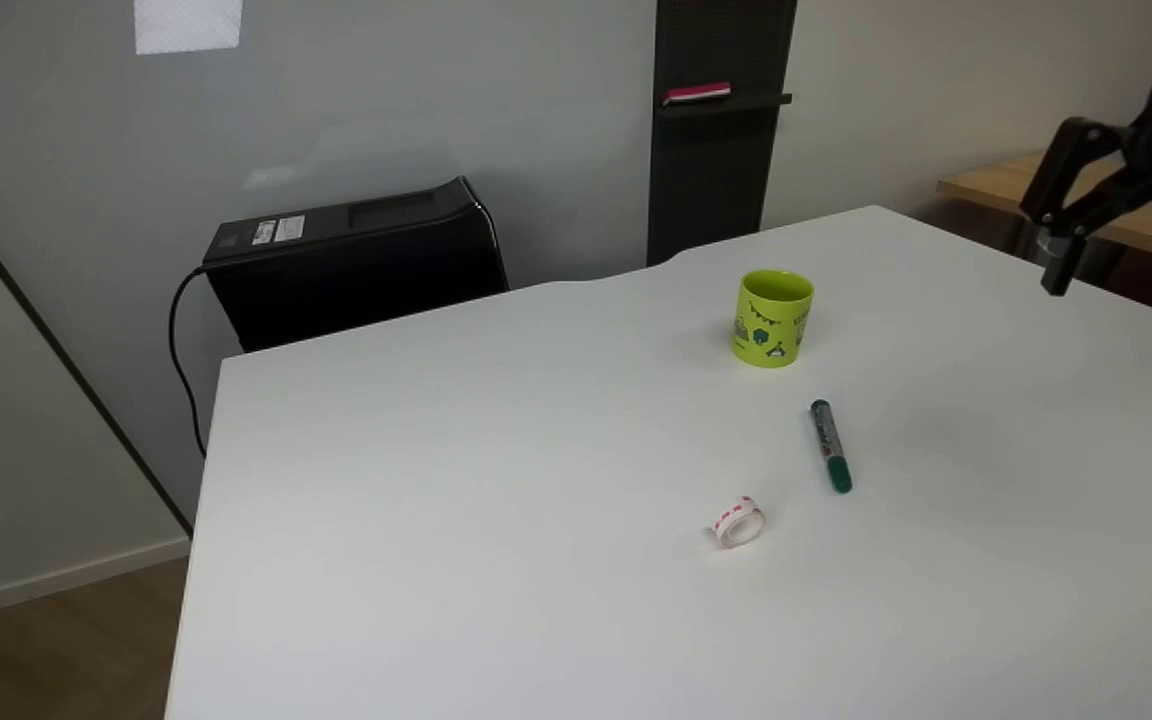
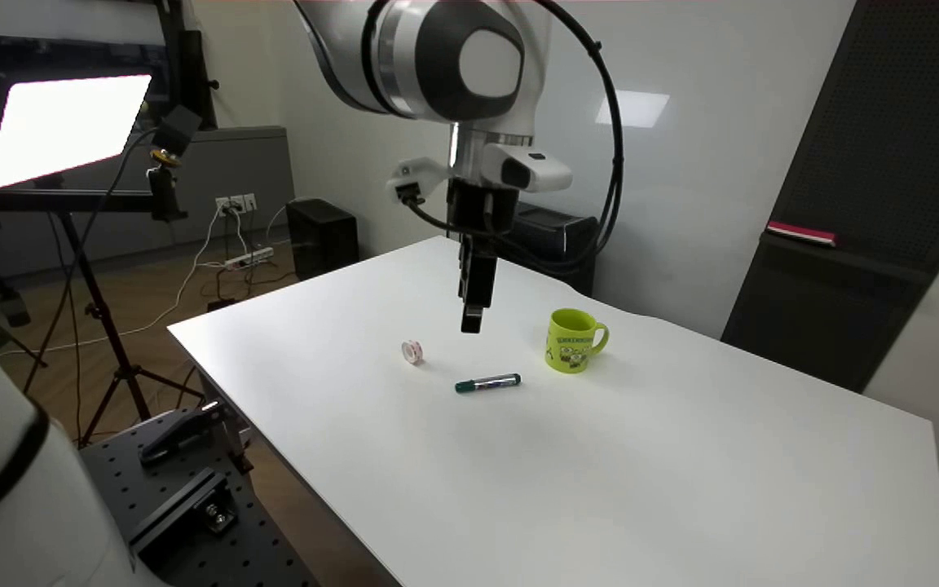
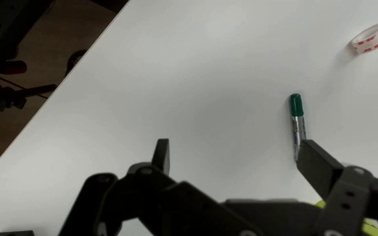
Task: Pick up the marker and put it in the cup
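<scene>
The marker [image 1: 831, 447] has a green cap and a silver barrel. It lies flat on the white table in both exterior views [image 2: 488, 383]. In the wrist view the marker [image 3: 296, 113] is partly hidden behind the right finger. The yellow-green cup [image 1: 772, 320] stands upright beyond the marker, and its handle shows on the cup in an exterior view [image 2: 571, 341]. Only slivers of the cup [image 3: 371, 228] show at the wrist view's bottom right. My gripper [image 3: 235, 149] is open and empty, its fingers wide apart. It hangs above the table in both exterior views [image 1: 1054, 275] [image 2: 472, 318], apart from marker and cup.
A small white-and-red tape roll [image 1: 739, 523] lies near the marker; it also shows in the wrist view [image 3: 371, 39]. The white table's [image 1: 386, 560] edge crosses the wrist view's left. A black box-shaped device [image 1: 356, 260] stands behind the table. A lamp stand [image 2: 111, 326] is beyond the table.
</scene>
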Robot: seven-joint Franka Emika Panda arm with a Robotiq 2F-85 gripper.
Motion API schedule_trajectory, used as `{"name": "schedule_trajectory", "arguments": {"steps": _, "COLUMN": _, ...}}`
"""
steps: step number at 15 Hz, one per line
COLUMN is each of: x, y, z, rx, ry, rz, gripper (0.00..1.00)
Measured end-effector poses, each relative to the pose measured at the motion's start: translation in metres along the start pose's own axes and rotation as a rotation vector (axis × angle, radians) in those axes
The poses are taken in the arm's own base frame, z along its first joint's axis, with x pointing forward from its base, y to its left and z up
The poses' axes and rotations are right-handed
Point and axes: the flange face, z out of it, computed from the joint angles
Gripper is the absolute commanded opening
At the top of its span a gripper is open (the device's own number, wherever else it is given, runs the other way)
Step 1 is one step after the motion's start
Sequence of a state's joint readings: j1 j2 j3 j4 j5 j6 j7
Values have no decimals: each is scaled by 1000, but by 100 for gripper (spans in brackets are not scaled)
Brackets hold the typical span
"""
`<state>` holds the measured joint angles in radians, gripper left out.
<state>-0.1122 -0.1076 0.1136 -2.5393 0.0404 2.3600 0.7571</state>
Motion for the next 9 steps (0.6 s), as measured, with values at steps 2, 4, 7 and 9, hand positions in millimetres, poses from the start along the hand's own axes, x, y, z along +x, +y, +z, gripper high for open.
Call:
{"name": "schedule_trajectory", "arguments": {"steps": 2, "x": 17, "y": -3, "z": 14, "rx": -16, "ry": 1, "rz": 26, "gripper": 100}}
{"name": "schedule_trajectory", "arguments": {"steps": 4, "x": 33, "y": -11, "z": 25, "rx": -25, "ry": 5, "rz": 43, "gripper": 100}}
{"name": "schedule_trajectory", "arguments": {"steps": 7, "x": 49, "y": -30, "z": 39, "rx": -26, "ry": 8, "rz": 56, "gripper": 100}}
{"name": "schedule_trajectory", "arguments": {"steps": 9, "x": 53, "y": -47, "z": 48, "rx": -30, "ry": 6, "rz": 50, "gripper": 100}}
